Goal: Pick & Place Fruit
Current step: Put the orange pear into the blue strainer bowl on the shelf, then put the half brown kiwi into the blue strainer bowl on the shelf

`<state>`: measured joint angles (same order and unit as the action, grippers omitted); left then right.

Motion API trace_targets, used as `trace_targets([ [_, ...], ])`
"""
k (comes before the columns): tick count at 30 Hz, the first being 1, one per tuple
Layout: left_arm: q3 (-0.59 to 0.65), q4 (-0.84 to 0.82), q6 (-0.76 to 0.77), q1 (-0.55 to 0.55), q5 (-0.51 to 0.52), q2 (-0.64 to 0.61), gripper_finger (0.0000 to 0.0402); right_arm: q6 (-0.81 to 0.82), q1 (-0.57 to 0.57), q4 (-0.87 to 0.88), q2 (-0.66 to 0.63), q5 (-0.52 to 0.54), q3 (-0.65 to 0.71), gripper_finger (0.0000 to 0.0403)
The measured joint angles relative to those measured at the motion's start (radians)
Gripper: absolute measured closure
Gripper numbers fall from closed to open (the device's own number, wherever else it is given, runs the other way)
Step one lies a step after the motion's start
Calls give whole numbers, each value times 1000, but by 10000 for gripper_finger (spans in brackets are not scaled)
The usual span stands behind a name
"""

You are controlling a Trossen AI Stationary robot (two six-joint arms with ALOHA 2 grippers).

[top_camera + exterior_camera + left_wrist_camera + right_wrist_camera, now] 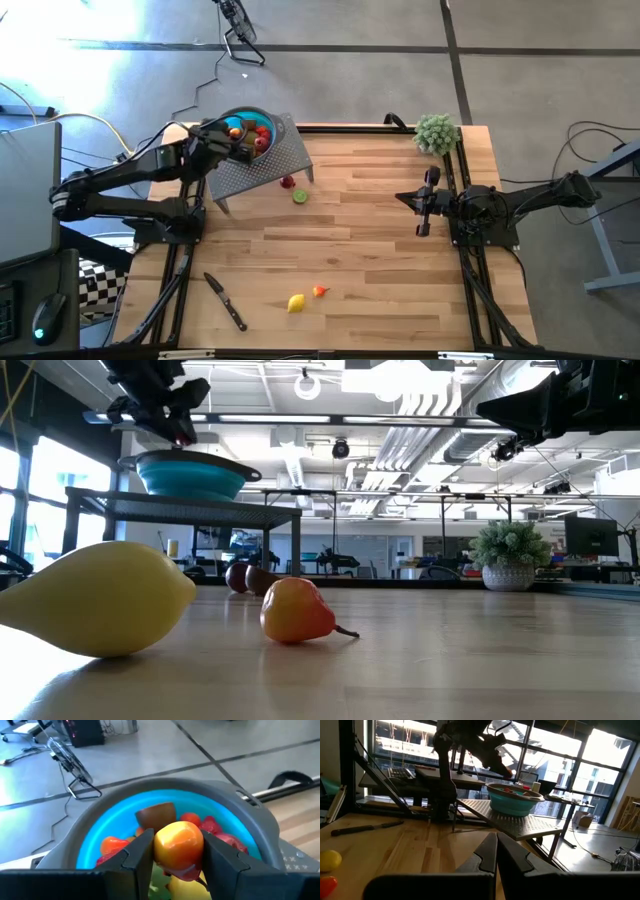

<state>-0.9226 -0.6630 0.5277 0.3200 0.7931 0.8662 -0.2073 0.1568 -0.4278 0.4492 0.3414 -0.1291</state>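
My left gripper (240,140) hangs over the teal bowl (252,122), shut on an orange-yellow fruit (179,842) with a red underside. The bowl stands on a perforated metal stand (270,165) at the table's far left and holds several fruits (200,825). A dark red fruit (288,182) and a lime green one (300,196) lie on the table beside the stand. Near the front edge lie a yellow fruit (296,302) and an orange-red one (320,291). My right gripper (424,205) waits shut at the table's right, holding nothing. My left gripper pinches the orange-yellow fruit by its two opposite sides (161,845) between its two fingers (137,855). The fingers come from the table's left, slanting downward. The fruit is lifted clear, above the fruits in the bowl.
A black-handled knife (225,300) lies near the front left corner. A fuzzy green plant in a pot (436,132) stands at the far right. Bare wood stretches across the table's middle (380,250).
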Motion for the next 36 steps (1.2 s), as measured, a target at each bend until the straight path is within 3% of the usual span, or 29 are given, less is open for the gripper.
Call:
trace_targets([
  [9,0,27,-24,49,-20,73,259,0,0,0,0,-1,0,401],
  [21,0,35,-28,48,-16,89,185,0,0,-1,0,-4,0,401],
  [29,0,60,-56,46,-37,86,201,0,0,-3,0,-4,0,401],
  [36,0,196,-153,46,-169,73,249,0,0,-3,0,-3,0,401],
])
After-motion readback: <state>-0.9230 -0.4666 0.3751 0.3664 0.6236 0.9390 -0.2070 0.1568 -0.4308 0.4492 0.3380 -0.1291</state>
